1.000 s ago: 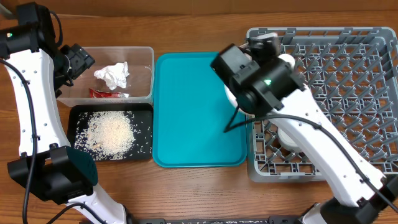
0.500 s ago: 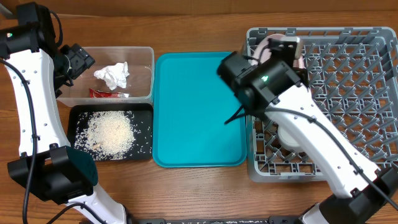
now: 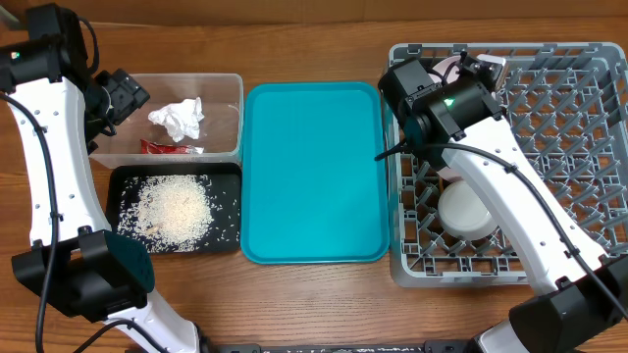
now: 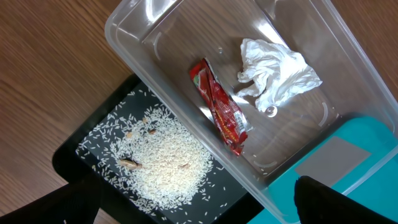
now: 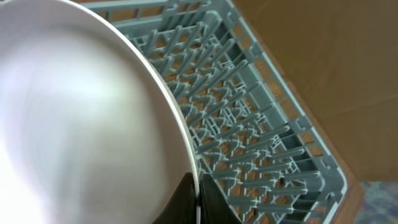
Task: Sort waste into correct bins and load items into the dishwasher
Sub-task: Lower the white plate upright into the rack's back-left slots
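Pale plate (image 5: 81,112) pinched at its rim by right pincer (image 5: 197,190) over grey rack (image 5: 261,155) (left pincer (image 3: 125,95) spread wide).

tissue (image 3: 178,119), wrapper (image 3: 169,148) in tub (image 3: 224,126) | rice (image 3: 175,208) in tray (image 3: 125,177) before tub | rack (image 3: 569,137) right, bowl (image 3: 465,211) inside

Robotics lab, white robot arm (image 3: 44,147), wooden table (image 3: 314,294), grey dish rack (image 3: 579,127)

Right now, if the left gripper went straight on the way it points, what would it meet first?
Likely the red wrapper on the clear tub's floor; depth is unclear, so perhaps the tub's wall first.
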Robot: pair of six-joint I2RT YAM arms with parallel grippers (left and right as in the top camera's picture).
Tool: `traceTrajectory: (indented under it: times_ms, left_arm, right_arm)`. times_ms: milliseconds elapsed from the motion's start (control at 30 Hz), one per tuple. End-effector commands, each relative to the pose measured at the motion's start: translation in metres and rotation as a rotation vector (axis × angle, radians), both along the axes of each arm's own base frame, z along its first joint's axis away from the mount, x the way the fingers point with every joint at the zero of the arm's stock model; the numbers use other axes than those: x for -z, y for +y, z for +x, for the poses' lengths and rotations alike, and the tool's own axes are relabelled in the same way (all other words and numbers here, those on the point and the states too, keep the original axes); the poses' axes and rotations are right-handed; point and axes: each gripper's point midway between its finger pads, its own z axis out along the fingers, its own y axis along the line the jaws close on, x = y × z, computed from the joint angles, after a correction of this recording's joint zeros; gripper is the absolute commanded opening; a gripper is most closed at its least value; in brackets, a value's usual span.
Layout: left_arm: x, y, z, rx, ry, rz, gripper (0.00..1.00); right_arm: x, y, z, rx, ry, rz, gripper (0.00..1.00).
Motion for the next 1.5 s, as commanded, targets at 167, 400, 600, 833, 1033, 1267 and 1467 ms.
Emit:
traceTrajectory:
  times_ms: [167,400,600,833,1033,1267,1467]
  left_arm:
    - [-0.003,0.0,0.001,0.015,-0.004,0.018,1.0]
    - [-0.003,0.0,0.001,0.015,-0.004,0.018,1.0]
    - [-0.003,0.0,0.001,0.015,-0.004,0.018,1.0]
    - [-0.003,0.0,0.001,0.015,-0.004,0.018,1.0]
    - [-0.003,0.0,0.001,0.015,-0.004,0.018,1.0]
    - [-0.003,0.0,0.001,0.015,-0.004,0.018,1.0]
    - [-0.003,0.0,0.001,0.015,-0.004,0.018,1.0]
  right_arm:
    - [0.01,0.002,0.004,-0.014,0.04,-0.011,0.04]
    - [0.027,0.004,0.009,-0.014,0.097,-0.049,0.04]
    - [0.031,0.005,0.011,-0.014,0.108,-0.056,0.04]
    - [0.038,0.011,0.01,-0.051,0.159,-0.023,0.04]
    - [0.047,0.021,0.013,-0.064,0.158,0.049,0.04]
    - [0.063,0.055,0.03,-0.21,0.195,0.199,0.14]
    - [0.066,0.068,0.037,-0.263,0.188,0.248,0.17]
